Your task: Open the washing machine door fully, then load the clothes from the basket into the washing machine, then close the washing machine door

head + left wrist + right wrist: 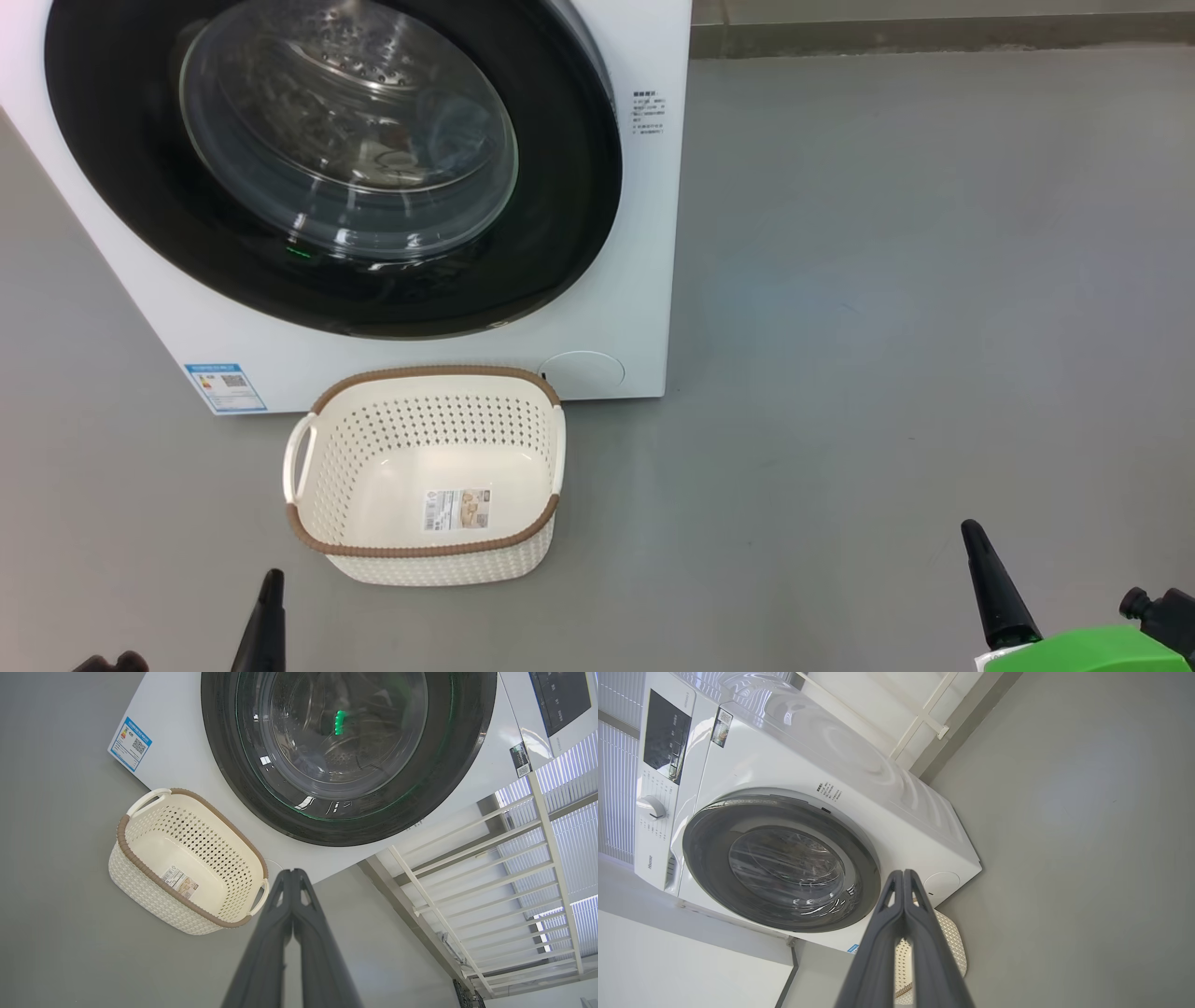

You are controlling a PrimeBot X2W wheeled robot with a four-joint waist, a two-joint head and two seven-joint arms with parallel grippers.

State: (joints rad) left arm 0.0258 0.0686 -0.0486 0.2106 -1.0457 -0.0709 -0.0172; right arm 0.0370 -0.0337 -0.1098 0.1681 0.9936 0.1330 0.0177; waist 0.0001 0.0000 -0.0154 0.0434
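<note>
- At the near edge of the head view, the left pincer (272, 577) and the right pincer (971, 530) were seen well above the floor (887, 327). Each had its two fingers pressed together, and nothing was held.
- Just ahead of the left pincer, the basket (425, 551) was found upright on the floor, empty but for its label sticker (457, 510). It stood close in front of the washing machine (644, 308). Being light, it could be knocked aside or tipped if that arm were swung carelessly across it.
- Behind the basket, the door (560, 233) was seen lying flat against the machine's front, so the task was judged all but done. Whether the latch had caught could not be told. A door merely pushed to could spring back open, and that step would be left undone.
- Farthest in, the clothes (457, 126) were taken to be the bluish patch made out through the glass, inside the drum (373, 47). Whether any cloth was pinched at the seal could not be seen. A trapped fold would keep the door from closing properly.
</note>
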